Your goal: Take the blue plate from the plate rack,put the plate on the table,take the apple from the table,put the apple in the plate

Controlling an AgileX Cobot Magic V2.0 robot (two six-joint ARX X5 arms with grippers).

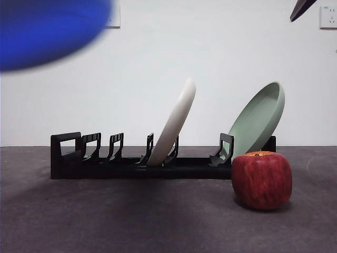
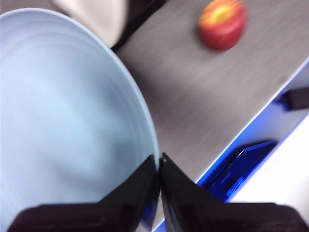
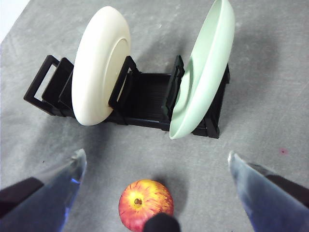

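You are carrying the blue plate (image 2: 67, 125) clear of the plate rack (image 1: 131, 166), left gripper (image 2: 159, 166) pinching its rim so it hangs free above the table (image 1: 131, 221), while your right gripper (image 3: 157, 166) is hovering, jaws spread, over the apple (image 3: 145, 203).

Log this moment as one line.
left claw: shut on blue plate, airborne | right claw: open above apple | plate rack: cream, green plates
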